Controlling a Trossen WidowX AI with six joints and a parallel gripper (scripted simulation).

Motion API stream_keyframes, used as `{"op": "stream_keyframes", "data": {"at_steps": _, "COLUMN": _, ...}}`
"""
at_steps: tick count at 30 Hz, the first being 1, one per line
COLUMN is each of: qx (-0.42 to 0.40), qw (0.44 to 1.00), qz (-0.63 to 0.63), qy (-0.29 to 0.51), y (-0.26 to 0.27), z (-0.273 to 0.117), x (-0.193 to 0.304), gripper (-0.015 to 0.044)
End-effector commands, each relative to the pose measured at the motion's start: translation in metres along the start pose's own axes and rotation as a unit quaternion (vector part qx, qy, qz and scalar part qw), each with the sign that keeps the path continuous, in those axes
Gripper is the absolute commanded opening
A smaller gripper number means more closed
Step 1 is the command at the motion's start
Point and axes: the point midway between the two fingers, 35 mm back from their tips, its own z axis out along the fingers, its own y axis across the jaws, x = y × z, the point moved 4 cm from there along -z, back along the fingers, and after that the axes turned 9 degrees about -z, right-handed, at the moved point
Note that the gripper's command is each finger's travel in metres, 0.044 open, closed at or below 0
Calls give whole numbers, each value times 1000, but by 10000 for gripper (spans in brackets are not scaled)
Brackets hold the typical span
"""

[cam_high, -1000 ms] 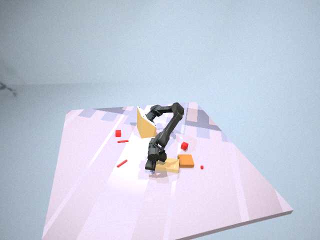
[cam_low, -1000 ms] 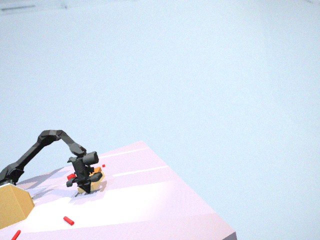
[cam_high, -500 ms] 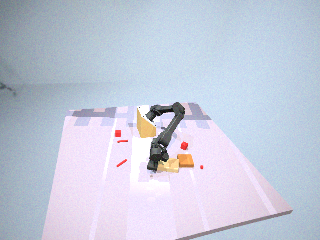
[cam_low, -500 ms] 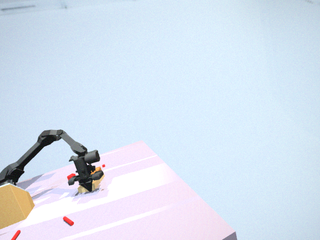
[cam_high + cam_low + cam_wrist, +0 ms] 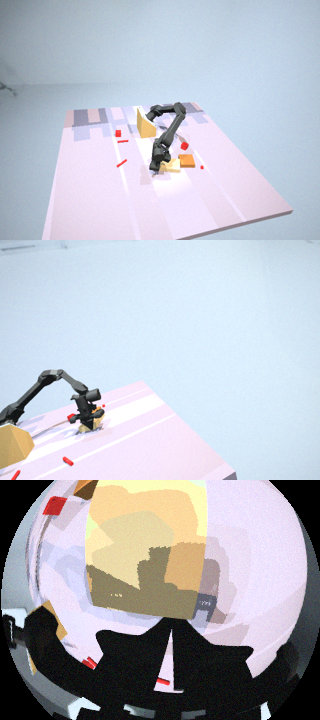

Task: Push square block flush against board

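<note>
Cream board (image 5: 172,165) sits near the table's middle, and the gripper (image 5: 154,166) is down at its nine o'clock end, fingers pinched together on nothing, touching or just beside it. Orange square block (image 5: 186,160) lies at the board's two o'clock, right alongside; contact unclear

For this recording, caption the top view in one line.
Shut gripper low at the cream board's end; orange block at its other end.

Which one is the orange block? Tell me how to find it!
Start at the black robot arm and follow it down to its gripper. Beside it lies a pale yellow slab; the orange block sits against that slab's far side. It's the only flat orange square; the red bits nearby are smaller.
</note>
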Motion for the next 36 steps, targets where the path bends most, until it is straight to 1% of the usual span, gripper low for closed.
{"op": "stream_keyframes", "data": {"at_steps": 1, "qx": -2, "qw": 1000, "qz": -4, "qy": -3, "y": -1, "z": 1, "x": -9, "gripper": 0}}
{"op": "stream_keyframes", "data": {"at_steps": 31, "qx": -1, "qw": 1000, "qz": -4, "qy": -4, "y": -6, "z": 1, "x": -42, "gripper": 0}}
{"op": "stream_keyframes", "data": {"at_steps": 36, "qx": -1, "qw": 1000, "qz": -4, "qy": -4, "y": -6, "z": 1, "x": -38, "gripper": 0}}
